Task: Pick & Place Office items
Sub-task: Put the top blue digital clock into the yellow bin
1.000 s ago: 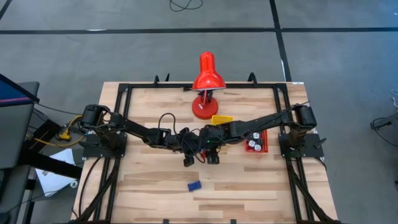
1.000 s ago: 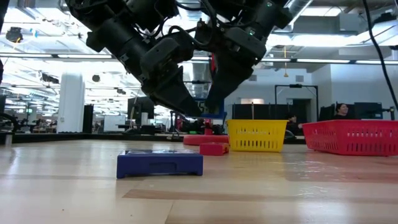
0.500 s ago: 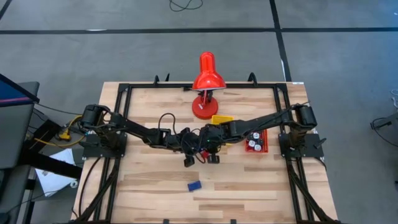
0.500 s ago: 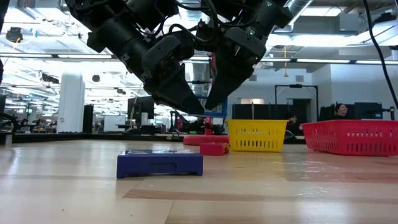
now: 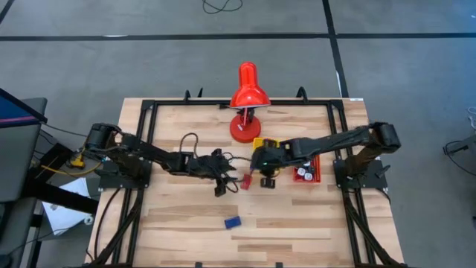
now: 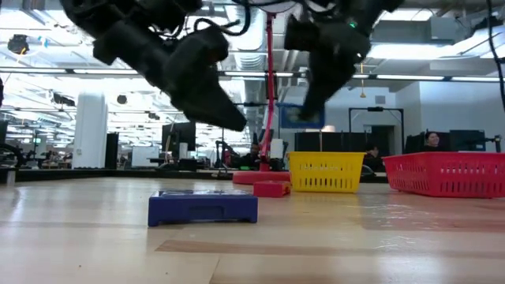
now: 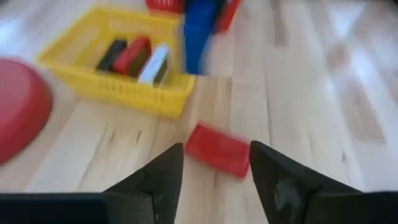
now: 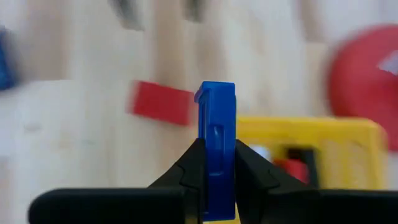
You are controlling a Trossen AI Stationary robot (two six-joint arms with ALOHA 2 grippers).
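A blue block (image 8: pixel 217 149) stands on edge, pinched aloft; a red block (image 7: pixel 218 149) lies flat on wood.

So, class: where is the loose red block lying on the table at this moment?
In the high view the red block lies flat mid-table, between the left gripper and the right gripper, just in front of the yellow tray.

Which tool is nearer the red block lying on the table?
Left. The left tool hangs open just beside the red block; the right tool, clamping a blue block, sits farther, toward the yellow tray.

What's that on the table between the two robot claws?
A small red block lies on the wood between the left gripper and right gripper, seen from the high view.
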